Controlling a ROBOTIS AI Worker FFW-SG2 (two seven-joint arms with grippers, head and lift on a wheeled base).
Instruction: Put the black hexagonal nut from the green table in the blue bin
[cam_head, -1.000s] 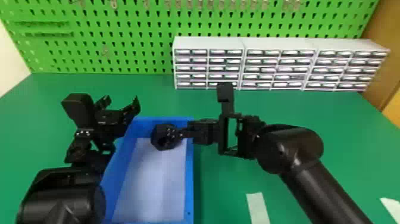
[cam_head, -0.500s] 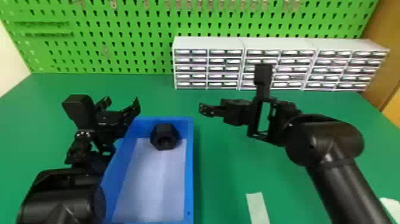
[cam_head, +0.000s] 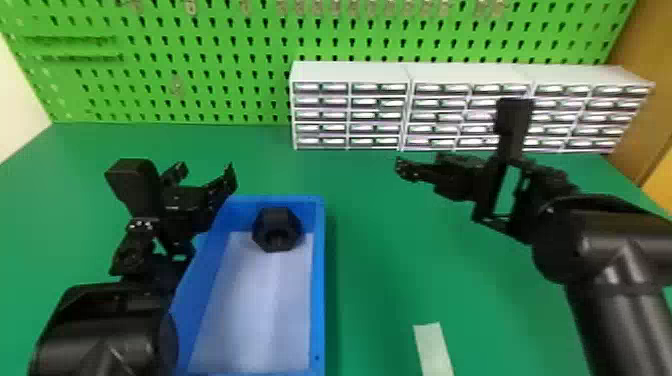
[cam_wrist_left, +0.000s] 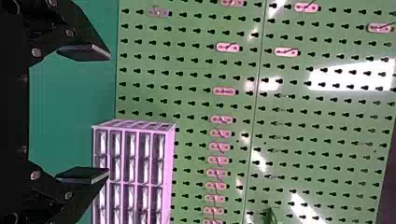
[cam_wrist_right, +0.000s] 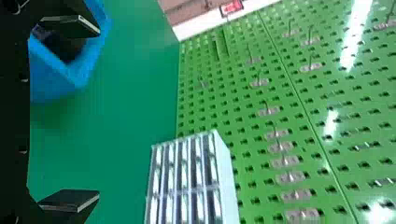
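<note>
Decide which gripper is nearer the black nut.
Left. The left gripper is a little left of the black nut; the right gripper is farther off, to its right.

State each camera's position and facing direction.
Head view: on the head, forward and down over the blue bin and black hexagonal nut; left arm, right arm show.
Left wrist view: left wrist, facing the green pegboard; left end effector, open.
Right wrist view: right wrist, facing bin corner and pegboard; right end effector, open.
Shared: both wrist views catch the drawer cabinet.

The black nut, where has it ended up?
In the head view, the black nut lies inside the blue bin, at its far end, near the wall toward the pegboard.
</note>
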